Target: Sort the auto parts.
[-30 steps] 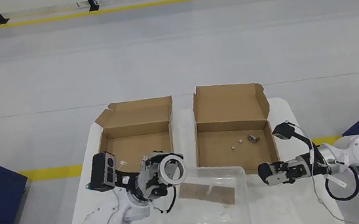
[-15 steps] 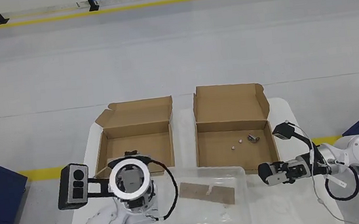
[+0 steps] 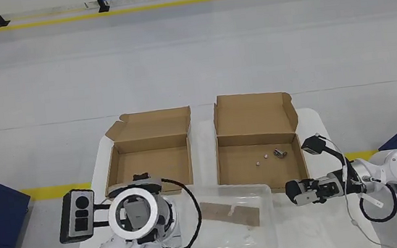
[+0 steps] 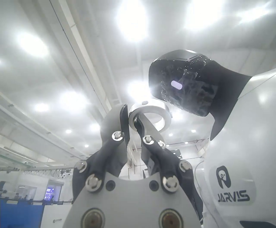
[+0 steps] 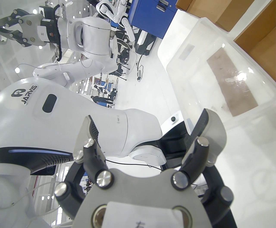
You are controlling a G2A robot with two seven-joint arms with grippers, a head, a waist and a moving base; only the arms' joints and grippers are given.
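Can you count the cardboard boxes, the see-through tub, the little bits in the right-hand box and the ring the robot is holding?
2 open brown cardboard boxes
1 clear plastic bin
3 small metal parts in the right-hand box
1 silver metal ring, held in the left gripper
Total: 7

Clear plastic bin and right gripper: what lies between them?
Nothing; the top view shows bare white table between the clear plastic bin and the right gripper.
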